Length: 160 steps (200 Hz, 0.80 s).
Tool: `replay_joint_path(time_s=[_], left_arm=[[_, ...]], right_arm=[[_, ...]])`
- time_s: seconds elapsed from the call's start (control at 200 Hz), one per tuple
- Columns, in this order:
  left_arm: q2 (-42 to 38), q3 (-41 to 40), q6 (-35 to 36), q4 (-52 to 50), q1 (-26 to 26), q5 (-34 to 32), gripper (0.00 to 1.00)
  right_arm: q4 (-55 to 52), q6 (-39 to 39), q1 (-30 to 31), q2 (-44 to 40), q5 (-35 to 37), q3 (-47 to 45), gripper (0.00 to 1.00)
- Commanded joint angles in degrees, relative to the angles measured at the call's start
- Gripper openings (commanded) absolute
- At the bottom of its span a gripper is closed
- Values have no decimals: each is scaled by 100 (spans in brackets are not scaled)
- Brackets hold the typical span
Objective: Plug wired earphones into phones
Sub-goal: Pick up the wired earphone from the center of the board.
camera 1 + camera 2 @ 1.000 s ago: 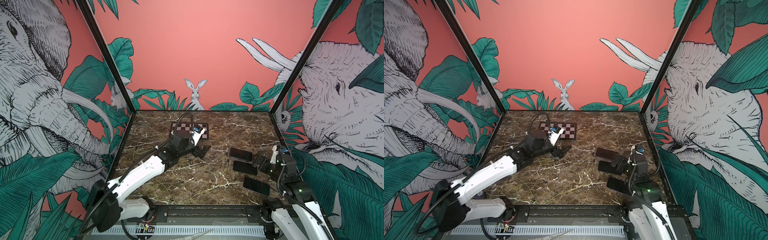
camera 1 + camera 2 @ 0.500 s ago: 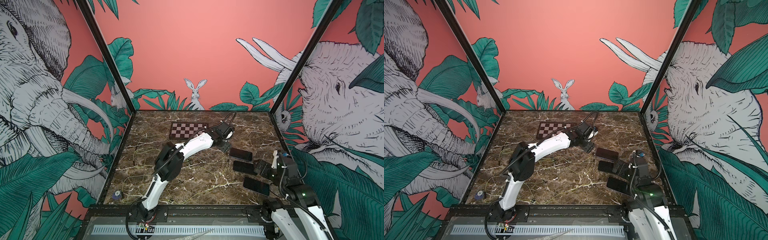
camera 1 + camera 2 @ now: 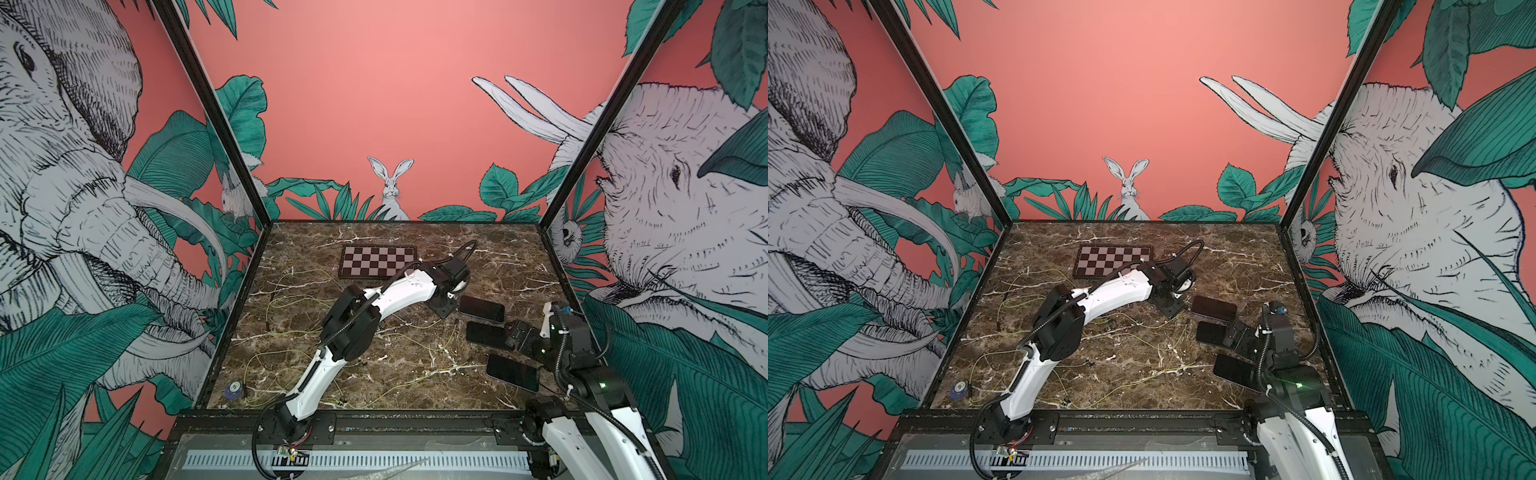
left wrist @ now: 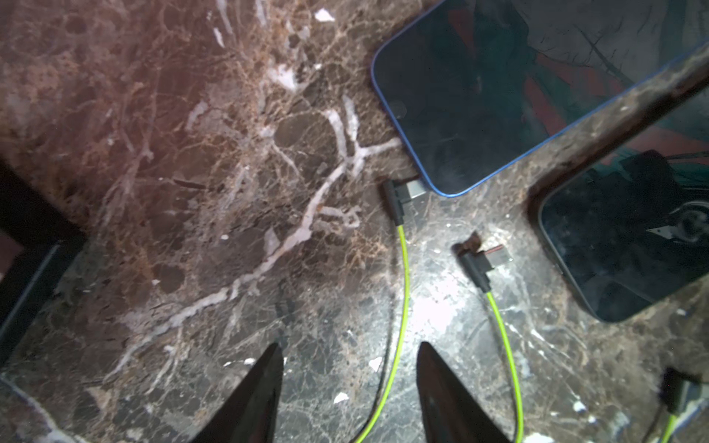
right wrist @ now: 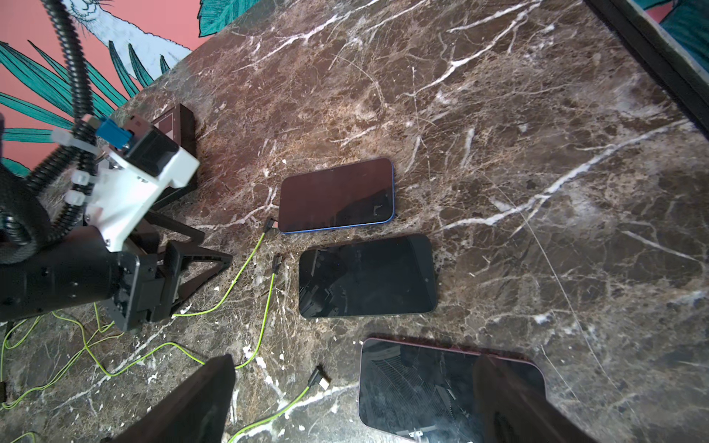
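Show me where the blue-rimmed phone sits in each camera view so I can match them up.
In a top view: the blue-rimmed phone is the farthest of the row of three, right of centre.
In a top view: the same place, farthest of the three.
Left wrist: upper right of the picture.
Right wrist: near the middle.
Shared landmark: the middle phone lies right beside it in every view.
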Motion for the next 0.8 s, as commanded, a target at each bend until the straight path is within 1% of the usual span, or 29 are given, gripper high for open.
replay_joint_path(time_s=[0.0, 0.29, 0.42, 0.465, 0.595, 0.795], left_arm=[[111, 155, 6, -237, -131, 161, 56], [386, 436, -4, -413, -153, 216, 54], [472, 437, -3, -426, -146, 214, 50], [496, 441, -21, -426, -152, 226, 51], [608, 494, -34, -459, -160, 224, 51], [812, 691, -12, -627, -160, 233, 41]], right_arm=[[234, 68, -16, 119, -87, -67, 99], [269, 35, -9, 197, -124, -91, 99], [263, 4, -14, 201, -118, -102, 99], [255, 0, -16, 214, -75, -110, 99], [263, -23, -6, 212, -10, -93, 99], [286, -66, -17, 213, 32, -36, 99]])
